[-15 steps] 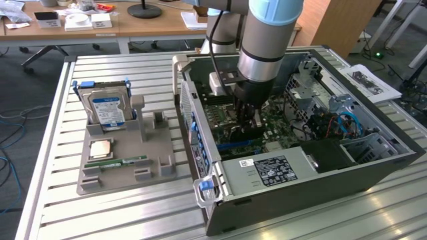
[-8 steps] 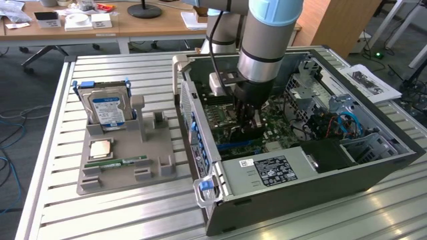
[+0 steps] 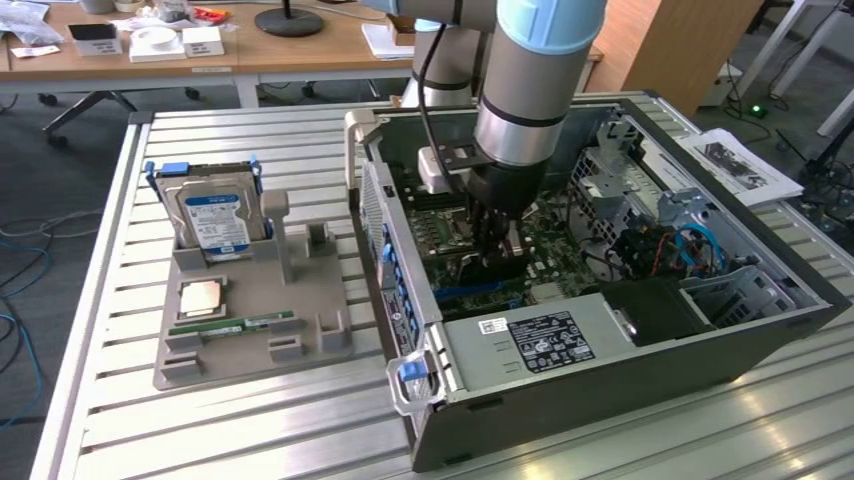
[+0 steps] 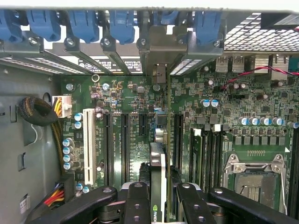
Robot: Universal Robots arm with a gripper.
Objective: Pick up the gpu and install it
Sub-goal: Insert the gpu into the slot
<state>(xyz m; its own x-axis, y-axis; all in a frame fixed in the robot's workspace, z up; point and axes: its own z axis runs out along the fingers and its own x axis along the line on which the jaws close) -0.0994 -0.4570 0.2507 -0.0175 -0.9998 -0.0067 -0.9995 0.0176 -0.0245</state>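
Pincer (image 4: 163, 189) is down inside the open computer case (image 3: 641, 360), clamped on the gpu (image 4: 157, 161). There is a finger (image 4: 136, 200) on each face with the card sandwiched between and no gap visible. The gpu sits straight beyond the fingertips, edge-on to the wrist, standing on its long edge with the motherboard (image 4: 126, 102) under it. Its long axis runs along the pincer's gap, not across it, and parallel to the black expansion slots (image 4: 125, 140) flanking the card on both sides. The far end of the card points at the rear bracket row under the blue latches (image 4: 84, 23). As a judgement, the relation that counts is card edge vs the slot directly beneath it. They look in line, with no visible skew or tilt, but the card's own body hides that slot. Seated or hovering just above can't be called from here. The white slot (image 4: 88, 144) is off to one side of the pincer and the CPU socket (image 4: 252, 179) well off to the other, neither in the way. Farther out, on the table (image 3: 240, 130) beside the case, the parts tray (image 3: 254, 350) carries the hard drive (image 3: 214, 220) and the memory stick (image 3: 247, 326), well apart from the pincer.
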